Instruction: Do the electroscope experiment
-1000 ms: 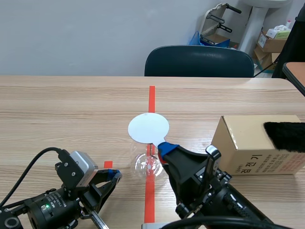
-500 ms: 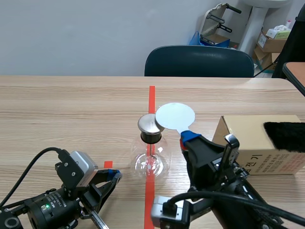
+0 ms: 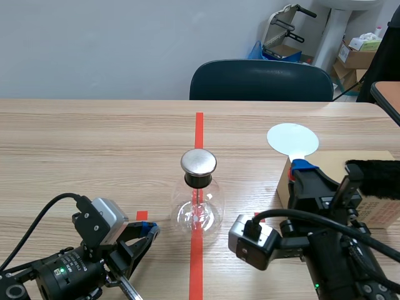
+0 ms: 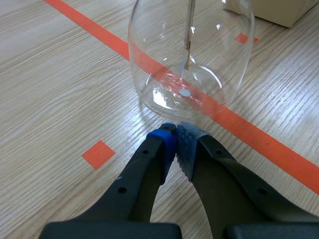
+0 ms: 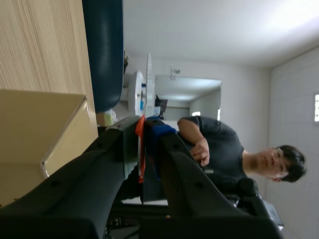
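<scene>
Electroscope point(image 3: 199, 197), a glass flask with a metal cap, is standing on the table's point(image 3: 94, 144) red tape line. Just before it our left gripper point(image 4: 177, 144) is resting low, fingers clenched on nothing. Our right gripper point(image 3: 304, 166) is grasping a white disc point(image 3: 292, 139) flat, near the cardboard box point(image 3: 328, 157).

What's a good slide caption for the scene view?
Right jaws hold the white disc raised by the cardboard box, apart from the glass electroscope flask.
</scene>
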`<state>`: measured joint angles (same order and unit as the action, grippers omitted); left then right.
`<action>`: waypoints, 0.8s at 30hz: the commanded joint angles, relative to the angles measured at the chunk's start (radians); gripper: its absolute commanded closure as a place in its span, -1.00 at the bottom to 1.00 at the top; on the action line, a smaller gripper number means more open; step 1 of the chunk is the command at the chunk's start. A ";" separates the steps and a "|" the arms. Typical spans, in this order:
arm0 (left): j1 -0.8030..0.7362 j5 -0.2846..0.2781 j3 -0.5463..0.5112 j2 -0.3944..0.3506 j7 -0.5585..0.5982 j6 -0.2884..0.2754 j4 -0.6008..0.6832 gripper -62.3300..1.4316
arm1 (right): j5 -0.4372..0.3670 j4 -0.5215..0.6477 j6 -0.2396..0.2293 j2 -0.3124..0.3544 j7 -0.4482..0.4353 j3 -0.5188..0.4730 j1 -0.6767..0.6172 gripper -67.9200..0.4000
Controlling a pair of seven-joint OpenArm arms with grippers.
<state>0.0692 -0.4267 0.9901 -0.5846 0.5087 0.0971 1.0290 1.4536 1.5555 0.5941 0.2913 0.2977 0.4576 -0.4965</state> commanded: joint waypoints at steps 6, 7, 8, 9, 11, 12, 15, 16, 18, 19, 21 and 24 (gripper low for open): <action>0.000 0.004 0.003 0.005 0.017 -0.002 0.017 0.87 | 0.002 0.016 0.012 0.005 0.082 -0.008 0.012 0.95; 0.000 0.004 0.003 0.005 0.017 -0.002 0.017 0.87 | 0.002 0.016 0.012 0.005 0.082 -0.008 0.012 0.95; 0.000 0.004 0.003 0.005 0.017 -0.002 0.017 0.87 | 0.002 0.016 0.011 0.005 0.082 -0.008 0.012 0.95; 0.000 0.004 0.003 0.005 0.017 -0.002 0.017 0.87 | 0.002 0.016 0.011 0.005 0.082 -0.008 0.012 0.95; 0.000 0.004 0.003 0.005 0.018 -0.002 0.017 0.87 | 0.002 0.016 0.011 0.005 0.081 -0.008 0.012 0.95; 0.000 0.004 0.003 0.005 0.018 -0.002 0.017 0.87 | 0.002 0.016 0.011 0.005 0.081 -0.008 0.012 0.95; 0.000 0.004 0.003 0.005 0.018 -0.002 0.017 0.87 | 0.002 0.016 0.011 0.005 0.081 -0.008 0.012 0.95; 0.000 0.004 0.003 0.005 0.018 -0.002 0.017 0.87 | 0.002 0.016 0.011 0.005 0.081 -0.008 0.012 0.95; 0.000 0.004 0.003 0.005 0.018 -0.002 0.017 0.87 | 0.002 0.016 0.011 0.005 0.081 -0.008 0.012 0.95; 0.000 0.004 0.003 0.005 0.018 -0.002 0.017 0.87 | 0.002 0.016 0.011 0.005 0.081 -0.008 0.012 0.95; 0.000 0.004 0.003 0.005 0.018 -0.002 0.017 0.87 | 0.002 0.016 0.011 0.005 0.081 -0.008 0.012 0.95; 0.000 0.004 0.003 0.005 0.018 -0.002 0.017 0.87 | 0.002 0.016 0.011 0.005 0.081 -0.008 0.012 0.95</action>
<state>0.0692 -0.4267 0.9901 -0.5846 0.5087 0.0971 1.0290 1.4513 1.5555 0.5941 0.2913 0.3759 0.4576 -0.4965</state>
